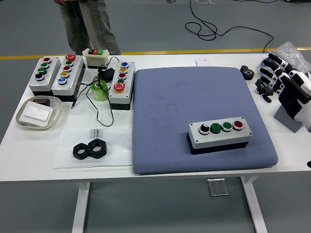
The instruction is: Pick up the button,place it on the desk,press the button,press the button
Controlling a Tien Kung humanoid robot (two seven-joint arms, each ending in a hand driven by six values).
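Head view: button box (220,134) on blue pad, well apart from the empty, loosely spread right hand (286,80).

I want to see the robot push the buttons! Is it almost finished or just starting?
The button box already sits flat on the blue mat, so the placing part looks done. Nothing is being pressed right now: the right robot hand is off at the table's right edge, fingers spread, holding nothing and well clear of the box. Whether any button was pressed cannot be told from this picture.

Grey four-button box (220,133) lies flat on the blue pad (184,92).
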